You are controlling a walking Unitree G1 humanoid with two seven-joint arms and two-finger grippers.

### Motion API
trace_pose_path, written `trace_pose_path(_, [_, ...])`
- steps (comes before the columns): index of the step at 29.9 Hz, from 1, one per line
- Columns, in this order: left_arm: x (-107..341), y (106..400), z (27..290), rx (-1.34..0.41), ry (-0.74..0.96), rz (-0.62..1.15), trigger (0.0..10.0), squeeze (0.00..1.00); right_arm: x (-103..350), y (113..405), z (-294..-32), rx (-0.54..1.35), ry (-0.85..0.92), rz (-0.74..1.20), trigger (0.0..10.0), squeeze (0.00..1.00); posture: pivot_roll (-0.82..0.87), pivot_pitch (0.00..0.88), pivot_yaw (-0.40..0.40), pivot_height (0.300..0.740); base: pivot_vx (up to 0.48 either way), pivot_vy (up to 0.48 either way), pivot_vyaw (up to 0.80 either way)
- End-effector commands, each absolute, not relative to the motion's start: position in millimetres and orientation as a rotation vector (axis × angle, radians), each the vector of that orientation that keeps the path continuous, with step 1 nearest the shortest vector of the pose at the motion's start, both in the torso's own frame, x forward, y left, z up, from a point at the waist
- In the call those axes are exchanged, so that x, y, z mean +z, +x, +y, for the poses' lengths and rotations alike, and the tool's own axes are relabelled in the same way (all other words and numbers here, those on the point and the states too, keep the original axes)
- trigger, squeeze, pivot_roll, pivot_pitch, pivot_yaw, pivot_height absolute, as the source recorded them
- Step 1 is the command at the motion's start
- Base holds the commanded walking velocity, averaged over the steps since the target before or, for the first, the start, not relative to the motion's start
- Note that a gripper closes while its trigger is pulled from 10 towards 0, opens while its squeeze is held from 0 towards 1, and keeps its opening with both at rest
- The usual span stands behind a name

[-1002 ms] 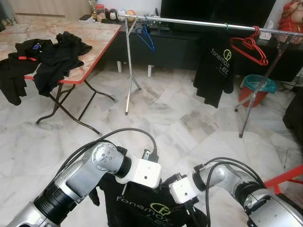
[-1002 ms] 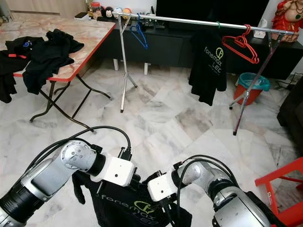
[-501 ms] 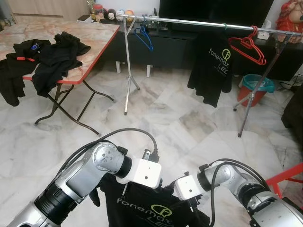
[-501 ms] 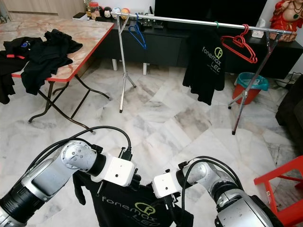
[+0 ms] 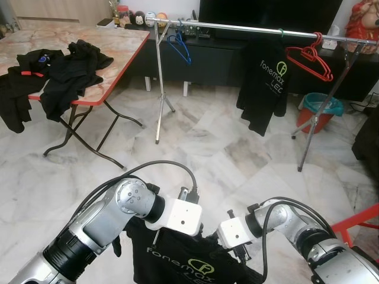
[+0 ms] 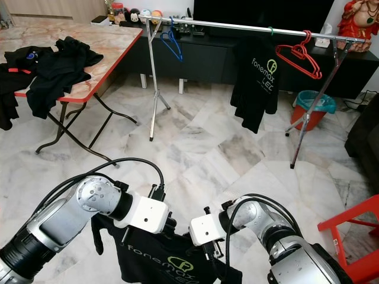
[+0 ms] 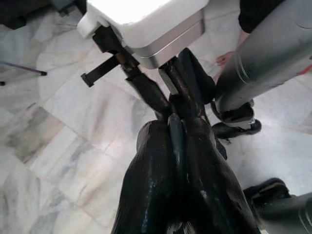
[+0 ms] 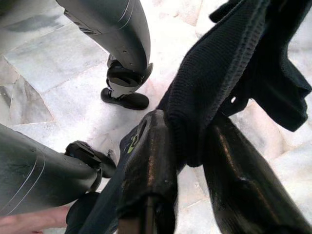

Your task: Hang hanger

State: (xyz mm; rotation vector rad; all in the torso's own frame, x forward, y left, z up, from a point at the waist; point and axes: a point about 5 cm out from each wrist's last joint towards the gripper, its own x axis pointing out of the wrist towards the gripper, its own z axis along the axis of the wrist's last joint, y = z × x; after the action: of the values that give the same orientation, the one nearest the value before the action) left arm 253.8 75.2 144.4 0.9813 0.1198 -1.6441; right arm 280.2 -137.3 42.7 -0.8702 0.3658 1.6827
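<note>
Rail (image 5: 249, 28) runs across 12 o'clock, far side of floor. On rail: hanger (image 5: 180, 47) at 11, shirt (image 5: 269, 83) at 1, 2nd hanger (image 5: 311, 59) just beside it at 2. Bucket (image 5: 320, 109) on floor behind rail's stand, 2 o'clock. Worktop (image 5: 112, 44) at 10 w/ clothes pile (image 5: 59, 74) on it

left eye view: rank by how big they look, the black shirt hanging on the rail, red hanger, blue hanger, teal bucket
1. Black shirt on the silver rail.
2. Red plastic hanger and teal bucket: look alike, the bucket partly hidden by a rail leg.
3. Blue hanger, smallest.
</note>
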Motion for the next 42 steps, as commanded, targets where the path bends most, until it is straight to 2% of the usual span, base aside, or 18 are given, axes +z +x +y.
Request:
trace_pose_path(1, [153,265,83,-1.553,1.026,0.093,10.0,0.00,43,280,-139,1.706,-0.907,0.377,0.0,0.00,0.09,0.000,-0.075,0.740,0.000,0.000,0.00])
trace_pose_path(8, [149,276,99,-1.439,1.047,0.134,10.0,0.00,40,276,-148,1.723,-0.983,0.406,0.0,0.00,0.08,0.000,-0.073,0.740,0.000,0.000,0.00])
trace_pose_path(10, [145,280,106,-1.401,1.045,0.167,10.0,0.00,38,276,-152,1.729,-1.052,0.418,0.0,0.00,0.08,0.000,-0.073,0.740,0.000,0.000,0.00])
trace_pose_path(13, [143,277,114,-1.419,1.042,0.184,10.0,0.00,36,275,-160,1.746,-1.172,0.440,0.0,0.00,0.08,0.000,-0.075,0.740,0.000,0.000,0.00])
trace_pose_path(18, [142,271,121,-1.458,1.041,0.199,10.0,0.00,35,275,-165,1.748,-1.219,0.457,0.0,0.00,0.08,0.000,-0.077,0.740,0.000,0.000,0.00])
trace_pose_path(19, [141,268,124,-1.481,1.054,0.215,10.0,0.00,34,274,-170,1.758,-1.302,0.468,0.0,0.00,0.08,0.000,-0.076,0.740,0.000,0.000,0.00])
trace_pose_path(23, [139,262,125,-1.521,1.073,0.224,10.0,0.00,34,277,-174,1.753,-1.419,0.451,0.0,0.00,0.08,0.000,-0.075,0.740,0.000,0.000,0.00])
trace_pose_path(27, [138,262,119,-1.518,1.074,0.202,10.0,0.00,38,283,-162,1.676,-1.313,0.403,0.0,0.00,0.08,0.000,-0.075,0.740,0.000,0.000,0.00])
trace_pose_path(29, [137,266,115,-1.477,1.075,0.180,10.0,0.00,44,289,-149,1.607,-1.143,0.351,0.0,0.00,0.08,0.000,-0.077,0.740,0.000,0.000,0.00])
trace_pose_path(32, [135,270,114,-1.434,1.076,0.182,10.0,0.00,50,294,-142,1.571,-1.083,0.304,0.0,0.00,0.08,0.000,-0.076,0.740,0.000,0.000,0.00])
trace_pose_path(35, [134,273,112,-1.399,1.063,0.174,10.0,0.00,52,295,-142,1.585,-1.106,0.306,0.0,0.00,0.08,0.000,-0.074,0.740,0.000,0.000,0.00])
trace_pose_path(37, [134,279,112,-1.332,1.056,0.145,10.0,0.00,47,288,-156,1.682,-1.212,0.400,0.0,0.00,0.07,0.000,-0.071,0.740,0.000,0.000,0.00])
trace_pose_path(38, [134,279,112,-1.332,1.056,0.145,10.0,0.00,47,288,-156,1.682,-1.212,0.400,0.0,0.00,0.07,0.000,-0.071,0.740,0.000,0.000,0.00])
trace_pose_path(42, [131,282,119,-1.299,1.088,0.173,10.0,0.00,42,281,-179,1.772,-1.396,0.513,0.0,0.00,0.07,0.000,-0.069,0.740,0.000,0.000,0.00])
